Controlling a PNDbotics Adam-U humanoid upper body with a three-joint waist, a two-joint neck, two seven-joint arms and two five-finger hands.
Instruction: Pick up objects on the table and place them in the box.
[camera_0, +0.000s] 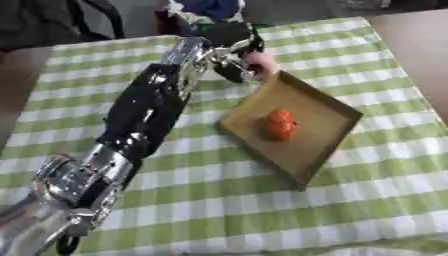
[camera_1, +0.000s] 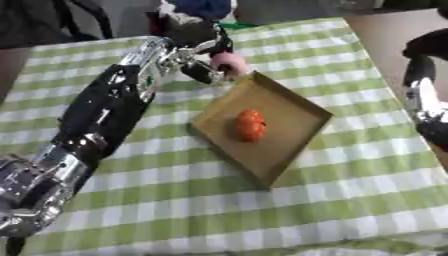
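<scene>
Arm (camera_0: 144, 112) of the left side, black with silver joints, runs from the lower left of the frame to the upper centre over a green-checked tablecloth (camera_0: 350, 210). Left hand (camera_0: 229, 52), upper centre, has its fingers curled round a pink object (camera_0: 260, 62) held just above the box's upper corner. Box (camera_0: 328, 135), centre, is a shallow brown tray holding an orange object (camera_0: 280, 123). Right hand (camera_1: 426, 107) shows at the right edge of the right eye view; its fingers cannot be made out.
</scene>
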